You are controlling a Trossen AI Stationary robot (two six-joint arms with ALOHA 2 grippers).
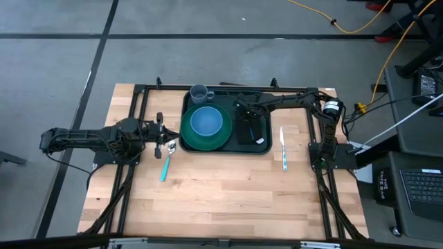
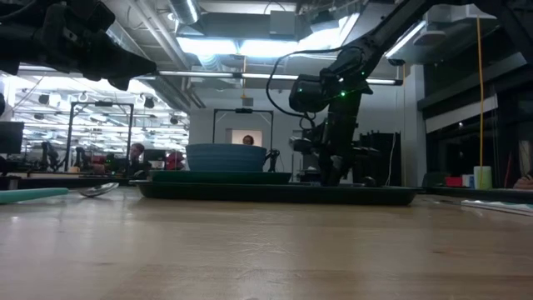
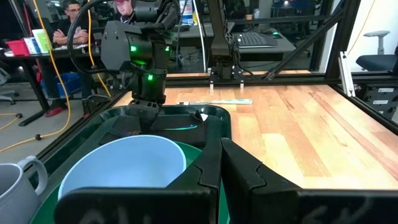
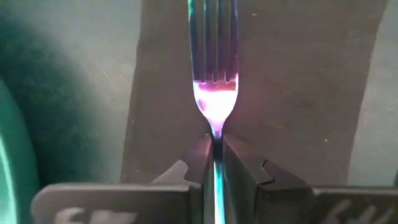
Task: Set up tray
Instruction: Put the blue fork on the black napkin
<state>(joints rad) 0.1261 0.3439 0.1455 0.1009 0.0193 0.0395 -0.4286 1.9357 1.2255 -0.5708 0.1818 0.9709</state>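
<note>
Metal fork sits clenched in my right tool, just over the black napkin on the tray. My left tool waits clenched beside it, above the counter.

text: "THE TOTE" | labels: none legible | numbers: none legible

Robotics lab in an open-plan industrial hall. A wooden table in a black metal frame stands on a grey concrete floor marked with dark tape lines. Yellow cables trail across the floor at 1 o'clock; a keyboard sits on a side bench at 4 o'clock. Beyond the table: exposed ceiling ducts with strip lights, rows of further workstations, and seated people at desks.
</note>
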